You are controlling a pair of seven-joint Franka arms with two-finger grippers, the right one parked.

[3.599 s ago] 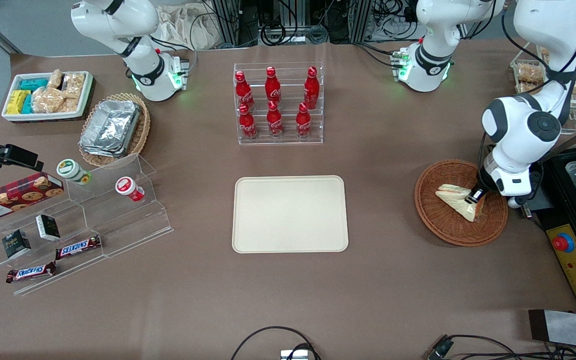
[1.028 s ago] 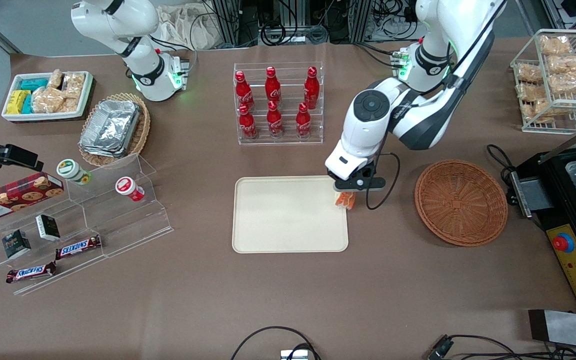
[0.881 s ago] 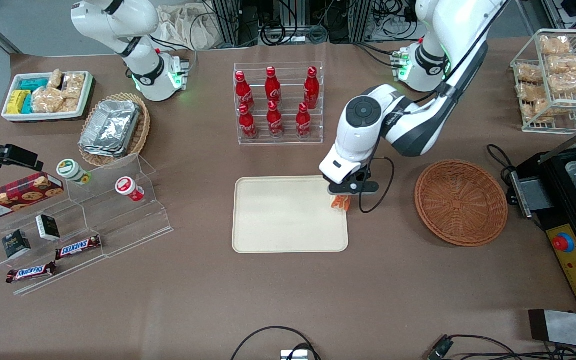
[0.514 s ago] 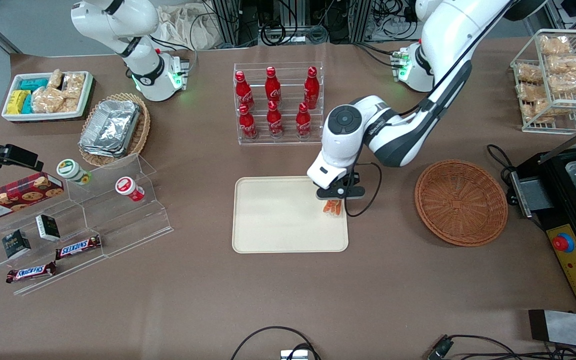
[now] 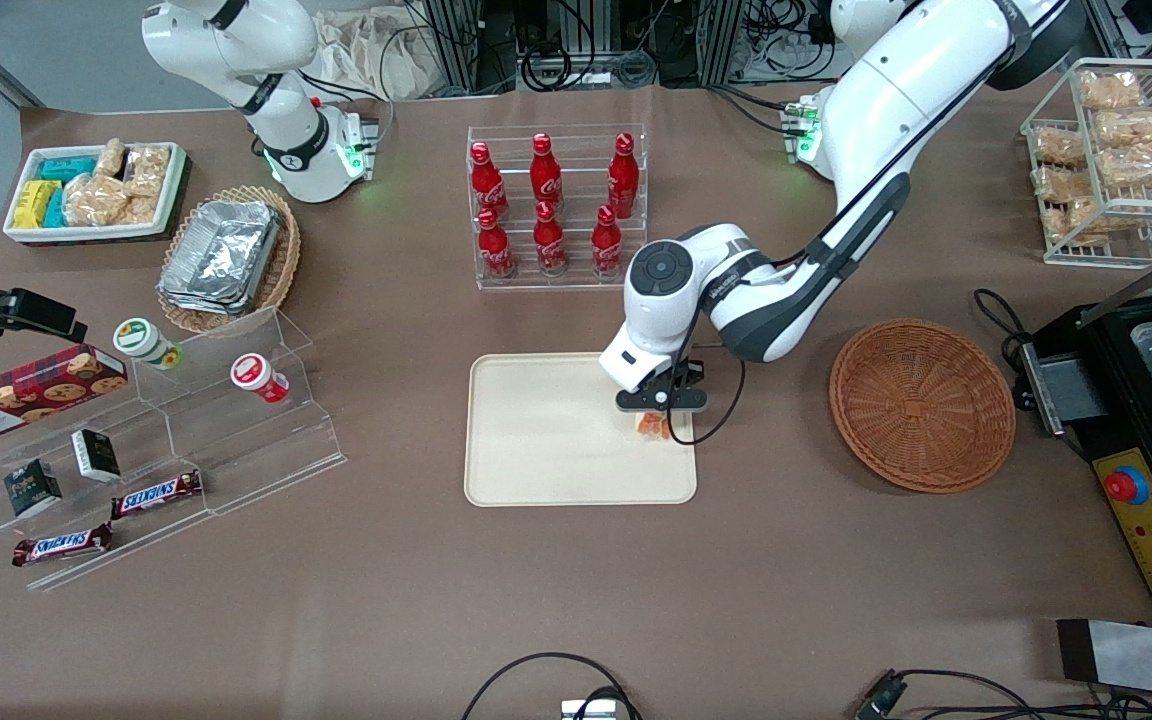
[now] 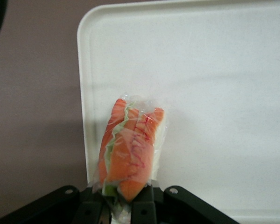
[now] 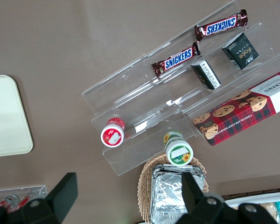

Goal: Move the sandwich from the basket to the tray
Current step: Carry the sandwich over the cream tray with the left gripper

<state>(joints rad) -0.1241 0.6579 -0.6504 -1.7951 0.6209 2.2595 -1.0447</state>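
Note:
My left gripper (image 5: 658,410) hangs over the cream tray (image 5: 536,440), close to the tray edge that faces the basket, and is shut on the wrapped sandwich (image 5: 651,424). In the left wrist view the sandwich (image 6: 130,149) stands out from between the black fingers (image 6: 147,205), its orange and green filling edge showing through the clear wrap, with the tray (image 6: 214,93) below it. I cannot tell whether the sandwich touches the tray. The round reddish-brown basket (image 5: 921,403) sits empty toward the working arm's end of the table.
A clear rack of red cola bottles (image 5: 556,205) stands farther from the front camera than the tray. Clear stepped shelves (image 5: 176,430) with snack bars, boxes and cups lie toward the parked arm's end. A wire basket of bagged snacks (image 5: 1111,150) and black equipment (image 5: 1146,420) flank the basket.
My gripper has carried the sandwich out of the basket and across to the tray, moving steadily inward over the tray's edge in the last second. The basket is left empty.

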